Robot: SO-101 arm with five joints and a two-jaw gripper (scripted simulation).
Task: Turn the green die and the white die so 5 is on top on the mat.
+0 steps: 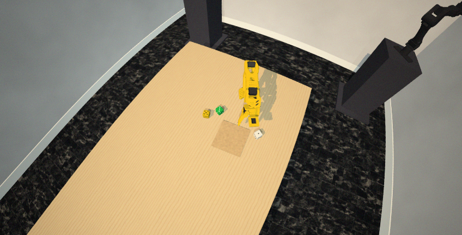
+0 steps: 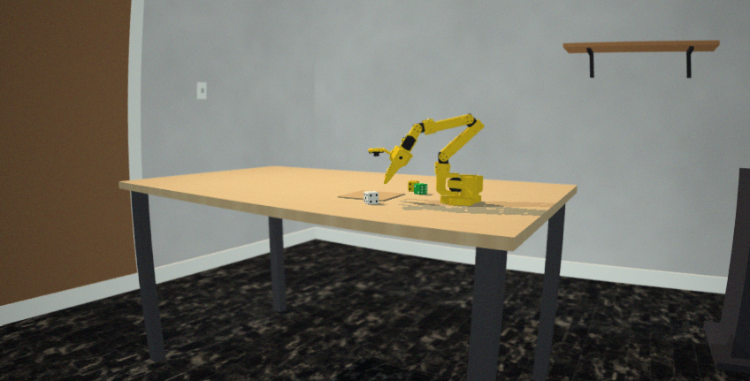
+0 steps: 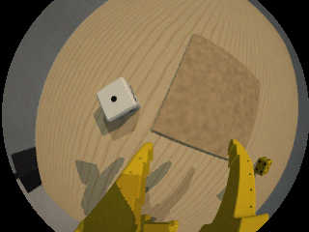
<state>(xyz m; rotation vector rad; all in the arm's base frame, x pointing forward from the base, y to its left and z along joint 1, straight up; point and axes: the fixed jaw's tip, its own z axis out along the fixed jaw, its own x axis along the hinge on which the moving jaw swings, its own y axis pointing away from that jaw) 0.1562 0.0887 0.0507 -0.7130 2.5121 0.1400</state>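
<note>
The white die (image 1: pixel 257 133) (image 2: pixel 371 198) (image 3: pixel 116 101) lies flat on the table beside the mat, with 1 on top. The mat (image 1: pixel 230 138) (image 2: pixel 353 195) (image 3: pixel 208 92) lies flat and bears nothing. The green die (image 1: pixel 219 110) (image 2: pixel 420 188) lies on the table off the mat, with 3 on top; it is out of the wrist view. The yellow die (image 1: pixel 206 113) (image 2: pixel 410 186) (image 3: pixel 264 165) lies just beyond it, with 5 on top. My gripper (image 1: pixel 245 124) (image 2: pixel 386 181) (image 3: pixel 191 143) is open and empty, above the table near the mat's edge. One fingertip is hidden in the top view.
The wooden table (image 1: pixel 145 155) (image 2: pixel 252 182) has its near long edge beyond the white die in the top view. Two dark pedestals (image 1: pixel 198 15) (image 1: pixel 366 77) with black arms stand off the table's end behind my base.
</note>
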